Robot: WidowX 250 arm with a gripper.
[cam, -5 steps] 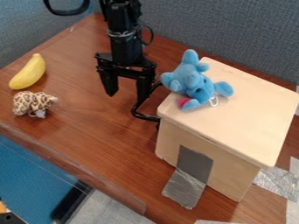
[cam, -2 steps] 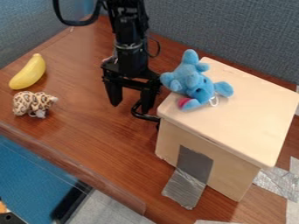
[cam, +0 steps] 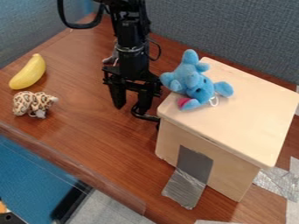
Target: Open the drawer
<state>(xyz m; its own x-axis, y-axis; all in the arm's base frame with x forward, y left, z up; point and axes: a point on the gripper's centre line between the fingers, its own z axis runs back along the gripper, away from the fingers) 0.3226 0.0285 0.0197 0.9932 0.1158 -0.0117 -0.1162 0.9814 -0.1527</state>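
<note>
Wooden box (cam: 245,113) stands on worktop (cam: 88,135). Black drawer handle (cam: 144,117) projects from box side facing hand (cam: 130,108). Hand hangs beside box, pointing down, fingers apart; one finger at handle, contact cannot be told. Blue plush toy (cam: 196,81) lies on box top. Grey tape (cam: 195,164) runs from box to worktop. Banana (cam: 29,73) and spotted plush (cam: 30,103) lie well apart from box, beyond hand.

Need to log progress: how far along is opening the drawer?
Done: the hand is low beside the wooden box, at the black handle. Under way: apparently lining up; one finger overlaps the handle in view, contact unclear, fingers apart. Left: the pull, since the handle sits close to the box and the drawer looks shut.
</note>
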